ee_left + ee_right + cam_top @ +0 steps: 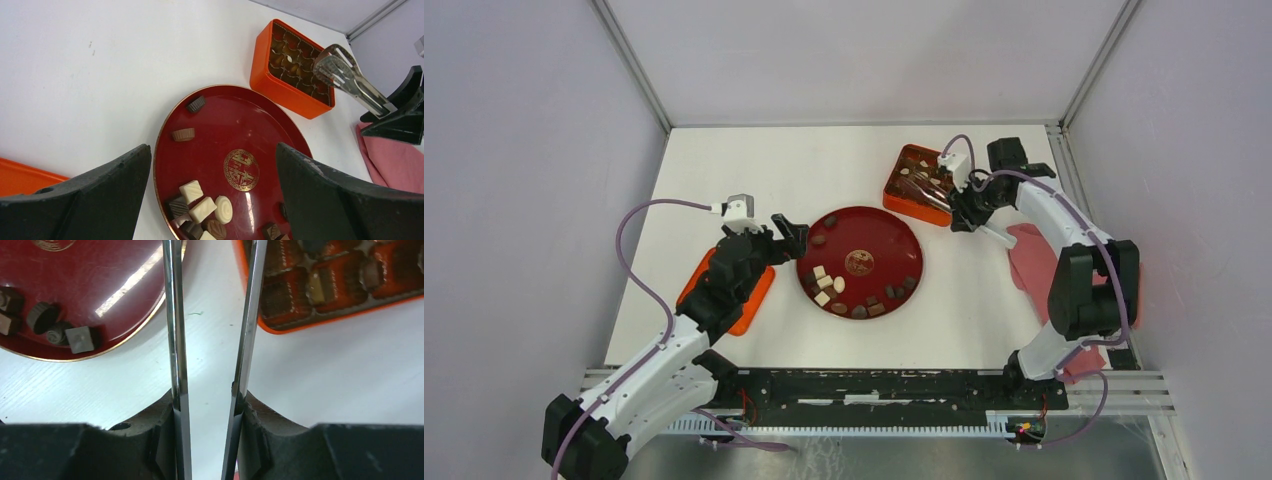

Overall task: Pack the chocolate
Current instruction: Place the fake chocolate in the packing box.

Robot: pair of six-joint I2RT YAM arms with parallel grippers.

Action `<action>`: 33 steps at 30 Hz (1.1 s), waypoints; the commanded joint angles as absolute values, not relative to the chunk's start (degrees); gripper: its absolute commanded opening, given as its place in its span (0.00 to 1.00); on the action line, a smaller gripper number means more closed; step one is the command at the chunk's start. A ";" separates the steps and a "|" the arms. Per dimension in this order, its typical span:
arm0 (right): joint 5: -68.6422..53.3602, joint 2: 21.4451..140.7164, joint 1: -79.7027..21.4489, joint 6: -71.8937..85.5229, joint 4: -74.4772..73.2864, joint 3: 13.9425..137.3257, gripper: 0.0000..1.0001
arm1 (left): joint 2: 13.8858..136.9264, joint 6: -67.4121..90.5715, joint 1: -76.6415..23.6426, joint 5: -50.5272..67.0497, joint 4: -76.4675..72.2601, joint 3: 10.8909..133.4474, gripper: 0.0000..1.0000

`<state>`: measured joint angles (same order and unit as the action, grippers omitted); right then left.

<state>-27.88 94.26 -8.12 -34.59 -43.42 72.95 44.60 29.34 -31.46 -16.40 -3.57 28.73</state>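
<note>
We see the brown & cream chocolate pieces point(824, 284) mostly in a curved row along the near rim of the round red plate point(879, 235), a few in the square orange box point(902, 203) at far right. Right gripper point(962, 210) clamps metal tongs point(350, 82), tips pointing far-left over the box. Left gripper point(212, 150): fingers wide, empty, by the plate's left rim.

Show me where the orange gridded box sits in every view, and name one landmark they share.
Top external: orange box upper right of centre, beyond the red plate.
Left wrist: box upper right, past the plate's far rim.
Right wrist: box top right corner, right of the tongs.
Shared landmark: the red plate with its gold emblem.
</note>
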 commanded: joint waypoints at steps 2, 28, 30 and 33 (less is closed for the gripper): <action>-29.95 98.03 -4.77 -35.62 -43.95 78.09 0.05 | 44.82 29.97 -31.19 -16.45 -5.80 29.53 0.98; -27.54 103.73 -3.69 -35.78 -44.04 78.40 0.33 | 45.01 29.97 -31.24 -16.44 -5.78 29.61 0.98; -27.60 104.05 -3.71 -35.82 -44.29 78.32 0.35 | 45.00 29.97 -31.26 -16.44 -5.72 29.58 0.98; -27.91 103.97 -3.69 -36.02 -44.14 77.92 0.38 | 45.02 29.97 -31.22 -16.55 -5.73 29.53 0.98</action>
